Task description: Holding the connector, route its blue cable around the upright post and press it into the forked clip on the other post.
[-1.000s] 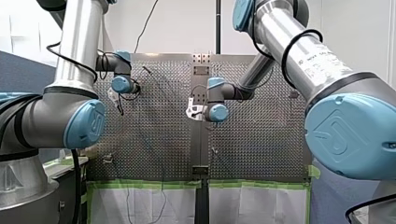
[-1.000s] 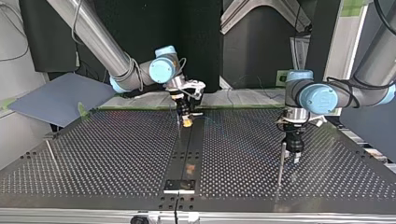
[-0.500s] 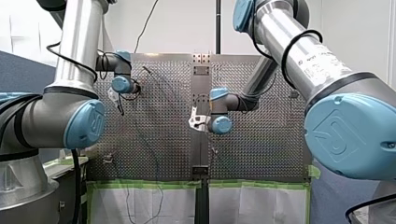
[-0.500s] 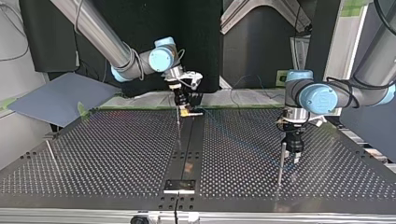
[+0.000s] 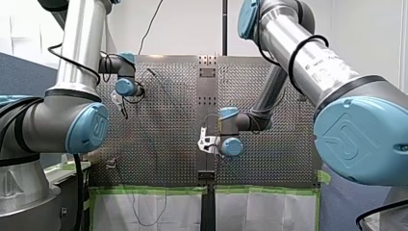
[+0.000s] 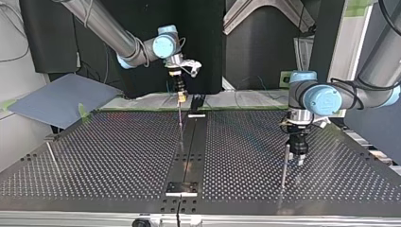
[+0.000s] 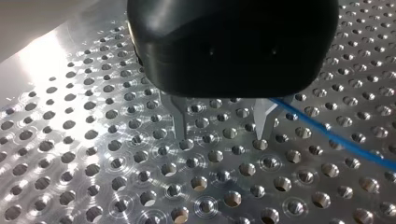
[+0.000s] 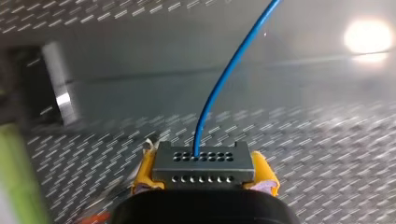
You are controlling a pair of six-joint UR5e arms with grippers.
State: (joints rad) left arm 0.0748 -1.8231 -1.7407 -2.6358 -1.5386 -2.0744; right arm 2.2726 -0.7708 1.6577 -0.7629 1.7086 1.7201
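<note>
Table (image 6: 94, 156) is a big perforated plate. Our right gripper (image 8: 204, 173) sits over its far edge in the top view, yellow pads (image 8: 264, 170) clamped on the grey connector (image 8: 204, 161), blue cable (image 8: 224, 77) curving out of it. Our left gripper (image 7: 220, 137) hangs beside a thin post (image 6: 285, 165), metal fingers (image 7: 180, 122) apart, gripping nothing, cable just beside one.

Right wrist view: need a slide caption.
Right gripper holds the connector; its blue cable arcs away over the table.

The front view looks from behind and above over the perforated table (image 5: 279, 163); the top view faces it low from across. Both wrist cameras sit close above it.
</note>
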